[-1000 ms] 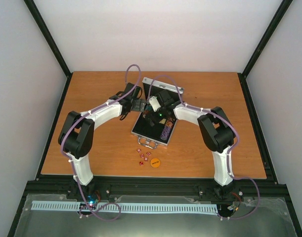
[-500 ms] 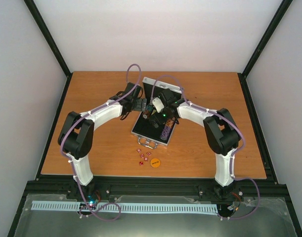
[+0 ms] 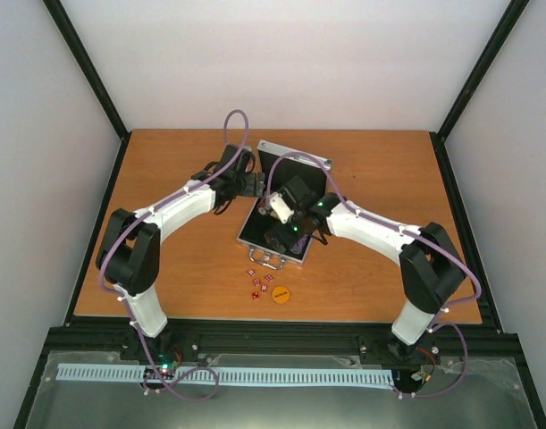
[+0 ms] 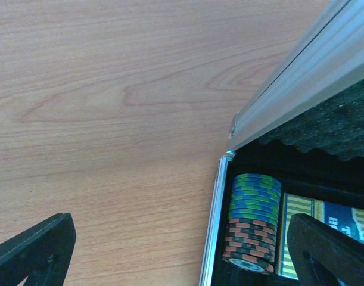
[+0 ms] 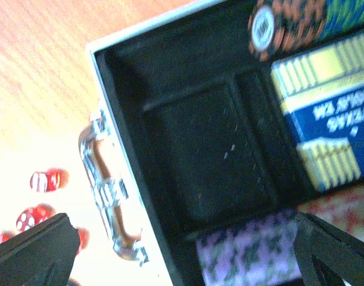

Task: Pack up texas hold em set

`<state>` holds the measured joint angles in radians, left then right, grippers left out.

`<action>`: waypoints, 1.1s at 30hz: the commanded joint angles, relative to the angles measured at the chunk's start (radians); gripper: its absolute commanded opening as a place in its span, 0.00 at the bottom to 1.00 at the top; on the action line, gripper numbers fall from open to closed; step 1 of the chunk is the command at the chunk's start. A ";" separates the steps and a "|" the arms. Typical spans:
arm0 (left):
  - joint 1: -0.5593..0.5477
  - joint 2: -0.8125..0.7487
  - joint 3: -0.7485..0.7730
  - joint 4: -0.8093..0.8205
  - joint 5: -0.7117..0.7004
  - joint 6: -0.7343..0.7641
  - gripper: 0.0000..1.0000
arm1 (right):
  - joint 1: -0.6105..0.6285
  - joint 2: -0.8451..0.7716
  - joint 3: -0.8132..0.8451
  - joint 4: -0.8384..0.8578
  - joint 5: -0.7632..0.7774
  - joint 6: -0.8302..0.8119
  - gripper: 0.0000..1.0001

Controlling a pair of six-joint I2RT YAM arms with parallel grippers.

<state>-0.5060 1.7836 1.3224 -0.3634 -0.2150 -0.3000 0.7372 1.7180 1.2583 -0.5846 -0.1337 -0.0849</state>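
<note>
Case [image 3: 248, 228]: silver, open, mid table [image 3: 165, 179]; handle [image 5: 107, 185] on the near side, twd the robot.
Lid [image 3: 299, 158]: stood up at the far side, ridged black foam inside.
Chips, L side [image 4: 253, 220]: blue-green & orange-black, stacked on edge in one row along the case's L wall.
Deck [image 5: 324, 131]: blue-yellow, lay flat in the case just beside that row.
Purple chips [image 5: 247, 256]: in the case too, on the deck's other side, partly out of frame.
Compartment [image 5: 211, 149]: black-lined, betw. handle & deck.
Dice [image 3: 259, 281]: small, red, loose on the table just near of the handle, outside the case.
Disc [image 3: 281, 293]: orange, flat on the table, just R of the dice, outside the case.
L gripper [image 4: 182, 226]: fingers spread wide, nothing betw. them; hung over the case's far-L corner, one finger over bare wood, the other over the deck.
R gripper [image 5: 186, 223]: fingers spread wide, nothing held; hung over the case's near end, above the compartment, one finger out past the handle over the dice.
</note>
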 commanded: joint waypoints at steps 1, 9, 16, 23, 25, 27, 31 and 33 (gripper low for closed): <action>-0.003 -0.063 0.035 -0.030 0.013 -0.010 1.00 | 0.042 -0.078 -0.061 -0.097 0.075 0.086 1.00; -0.003 -0.078 0.017 -0.043 -0.022 -0.003 1.00 | 0.194 -0.181 -0.185 -0.157 0.119 0.193 1.00; -0.003 -0.088 0.009 -0.049 -0.025 -0.003 1.00 | 0.311 -0.180 -0.222 -0.182 0.118 0.270 1.00; -0.003 -0.092 0.003 -0.050 -0.029 0.000 1.00 | 0.379 -0.134 -0.227 -0.195 0.114 0.300 0.97; -0.003 -0.090 0.002 -0.048 -0.028 -0.002 1.00 | 0.394 -0.106 -0.220 -0.197 0.133 0.312 0.97; -0.003 -0.091 0.002 -0.047 -0.028 0.000 1.00 | 0.404 -0.074 -0.208 -0.202 0.155 0.325 0.96; -0.003 -0.098 0.006 -0.051 -0.033 0.008 1.00 | 0.413 -0.015 -0.184 -0.204 0.170 0.345 0.94; -0.002 -0.105 0.008 -0.054 -0.043 0.015 1.00 | 0.416 0.005 -0.176 -0.201 0.168 0.353 0.92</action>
<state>-0.5060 1.7226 1.3212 -0.4122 -0.2379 -0.2989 1.1397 1.6886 1.0473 -0.7750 0.0071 0.2306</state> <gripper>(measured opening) 0.997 0.935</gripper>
